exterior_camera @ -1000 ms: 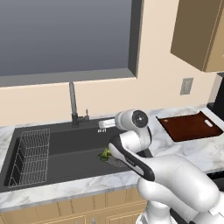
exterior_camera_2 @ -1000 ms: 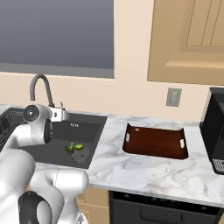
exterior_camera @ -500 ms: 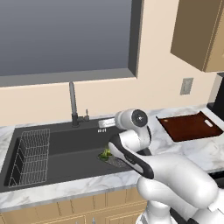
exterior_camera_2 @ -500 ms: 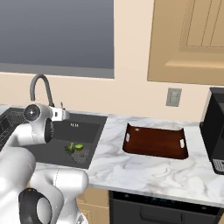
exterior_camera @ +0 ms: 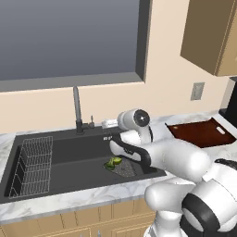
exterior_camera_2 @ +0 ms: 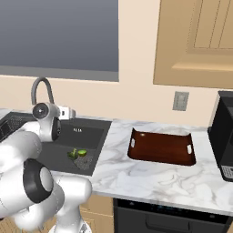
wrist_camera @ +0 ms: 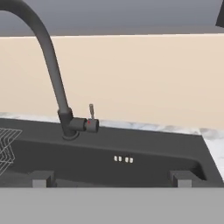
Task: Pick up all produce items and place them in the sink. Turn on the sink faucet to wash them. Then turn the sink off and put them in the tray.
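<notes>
End effector (wrist_camera: 111, 178) spread, empty | faucet lever (wrist_camera: 91, 114) just ahead, upright | broccoli and lime (exterior_camera: 114, 161) below in sink (exterior_camera: 60, 159) | lining up, likely to start washing

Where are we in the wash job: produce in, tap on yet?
Done: both produce items lie in the sink by the mesh drain. In hand: the gripper is empty and faces the sink faucet, with its lever upright; no water is visible. Left: run the water, shut it off, move the produce to the tray.
</notes>
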Motion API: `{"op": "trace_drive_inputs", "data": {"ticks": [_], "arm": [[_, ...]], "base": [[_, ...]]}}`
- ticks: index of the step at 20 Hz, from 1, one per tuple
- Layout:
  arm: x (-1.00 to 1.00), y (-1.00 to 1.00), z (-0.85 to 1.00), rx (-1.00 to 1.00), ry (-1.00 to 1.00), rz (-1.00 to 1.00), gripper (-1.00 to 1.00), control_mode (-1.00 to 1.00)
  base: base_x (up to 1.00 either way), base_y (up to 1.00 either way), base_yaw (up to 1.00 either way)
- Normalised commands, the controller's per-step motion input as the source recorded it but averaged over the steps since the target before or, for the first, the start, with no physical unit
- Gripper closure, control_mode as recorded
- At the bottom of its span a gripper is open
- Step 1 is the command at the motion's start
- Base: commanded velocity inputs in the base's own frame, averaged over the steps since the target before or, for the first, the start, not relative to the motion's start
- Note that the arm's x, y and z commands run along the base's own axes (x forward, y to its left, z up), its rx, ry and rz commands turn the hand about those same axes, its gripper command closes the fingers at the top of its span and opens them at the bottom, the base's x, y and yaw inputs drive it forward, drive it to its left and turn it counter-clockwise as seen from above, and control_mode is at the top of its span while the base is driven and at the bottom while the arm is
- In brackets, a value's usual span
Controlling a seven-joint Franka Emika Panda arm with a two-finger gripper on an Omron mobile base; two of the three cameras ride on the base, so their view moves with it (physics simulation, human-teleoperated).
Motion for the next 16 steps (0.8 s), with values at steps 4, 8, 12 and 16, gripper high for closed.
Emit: {"op": "trace_drive_inputs", "data": {"ticks": [4, 8, 12, 16], "arm": [[0.45, 0.1, 0.0, 0.0, 0.0, 0.0, -1.0, -1.0], [0.4, 0.1, 0.0, 0.0, 0.01, 0.0, -1.0, -1.0], [0.11, 0.04, 0.0, 0.0, 0.03, 0.0, -1.0, -1.0], [0.36, 0.15, 0.0, 0.0, 0.0, 0.0, -1.0, -1.0]], "base": [[0.0, 0.0, 0.0], [0.0, 0.0, 0.0], [0.0, 0.0, 0.0], [0.0, 0.0, 0.0]]}}
